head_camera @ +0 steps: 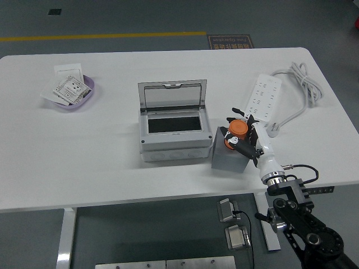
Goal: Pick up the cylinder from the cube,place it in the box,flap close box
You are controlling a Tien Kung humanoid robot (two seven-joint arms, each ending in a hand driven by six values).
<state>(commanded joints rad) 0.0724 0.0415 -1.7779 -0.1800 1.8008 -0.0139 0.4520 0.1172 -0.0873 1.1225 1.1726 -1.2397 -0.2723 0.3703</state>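
The orange cylinder [237, 130], upright on the grey cube [227, 156], is enclosed by the right hand [244, 137], whose fingers are curled around it, with the open box [174, 134] just left.

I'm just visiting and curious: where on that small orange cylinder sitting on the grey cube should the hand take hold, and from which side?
Probably around its round side wall, from the right. The small orange cylinder stands upright on the grey cube, the open grey box blocks the left, and the right hand is already around it there.
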